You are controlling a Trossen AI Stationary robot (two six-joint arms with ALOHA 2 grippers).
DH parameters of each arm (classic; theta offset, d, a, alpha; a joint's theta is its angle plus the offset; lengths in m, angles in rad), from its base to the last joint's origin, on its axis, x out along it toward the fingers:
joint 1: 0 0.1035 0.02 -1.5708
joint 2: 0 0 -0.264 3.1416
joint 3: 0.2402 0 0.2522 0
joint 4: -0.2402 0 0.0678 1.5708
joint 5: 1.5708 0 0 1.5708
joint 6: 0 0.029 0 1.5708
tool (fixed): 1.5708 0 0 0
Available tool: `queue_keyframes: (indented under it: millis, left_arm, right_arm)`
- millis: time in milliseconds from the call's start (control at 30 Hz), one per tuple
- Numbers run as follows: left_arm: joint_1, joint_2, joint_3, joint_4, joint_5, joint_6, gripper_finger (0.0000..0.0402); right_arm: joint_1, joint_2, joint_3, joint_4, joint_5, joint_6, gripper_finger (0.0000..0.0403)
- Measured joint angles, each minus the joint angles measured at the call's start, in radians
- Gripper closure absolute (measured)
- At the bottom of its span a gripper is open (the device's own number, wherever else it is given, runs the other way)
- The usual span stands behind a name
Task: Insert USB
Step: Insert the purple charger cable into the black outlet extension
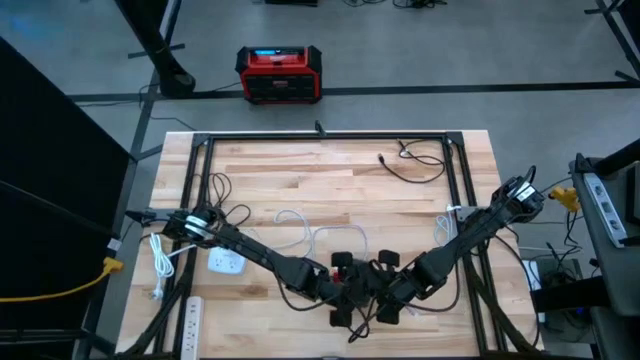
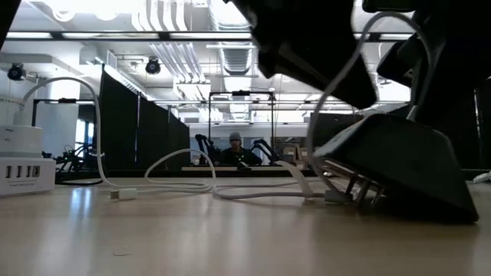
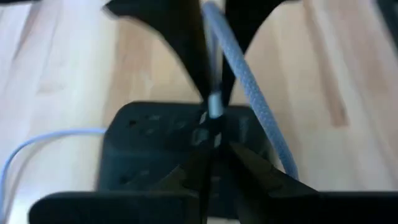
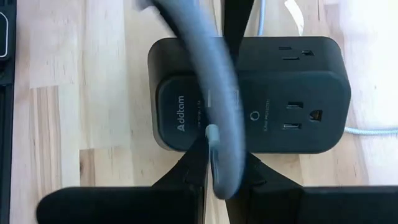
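Misalignment worries me: my right hand (image 4: 214, 163), clamped on the grey USB cable (image 4: 205, 68), hovers over the black power block (image 4: 298, 93); the same hand pinches its plug (image 3: 215, 106), which could jam off-centre.

The only word that can be read is "Addtam". It stands in small pale letters on the top face of the black power block (image 4: 249, 93), left of the middle of the right wrist view, and it runs sideways up the block. A second line of tiny letters sits beside the round button on the same block, too small to read.
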Motion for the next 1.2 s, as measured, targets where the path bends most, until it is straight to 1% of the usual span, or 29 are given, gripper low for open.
queue_keyframes:
  millis: [167, 267, 333, 467, 633, 733, 1033, 1200]
  left_arm:
    - [-0.003, -0.004, 0.0, -0.161, -0.007, -0.063, 0.0361]
    - [-0.003, 0.003, 0.0, -0.217, -0.017, -0.085, 0.0361]
    - [0.001, 0.004, -0.019, -0.199, -0.031, -0.09, 0.0361]
    - [0.011, 0.003, -0.079, -0.091, -0.03, -0.09, 0.0361]
    - [0.014, 0.0, -0.117, -0.02, -0.021, -0.091, 0.0361]
    - [0.014, 0.002, -0.118, 0.013, -0.013, -0.09, 0.0361]
    - [0.01, 0.004, -0.118, 0.035, -0.003, -0.095, 0.0361]
    - [0.005, 0.004, -0.118, 0.04, -0.003, -0.103, 0.0361]
  right_arm:
    - [-0.006, 0.004, 0.001, 0.006, -0.001, -0.02, 0.039]
    - [-0.007, 0.001, 0.0, 0.015, -0.003, -0.033, 0.039]
    - [-0.011, 0.001, 0.0, 0.025, -0.006, -0.038, 0.039]
    - [-0.016, 0.005, -0.001, 0.028, -0.009, -0.04, 0.039]
    - [-0.017, 0.01, -0.001, 0.055, -0.019, -0.049, 0.039]
    - [-0.021, 0.011, -0.002, 0.058, -0.029, -0.059, 0.039]
    - [-0.025, 0.053, -0.002, 0.083, -0.039, -0.059, 0.039]
    - [-0.025, 0.048, -0.003, 0.079, -0.032, -0.069, 0.039]
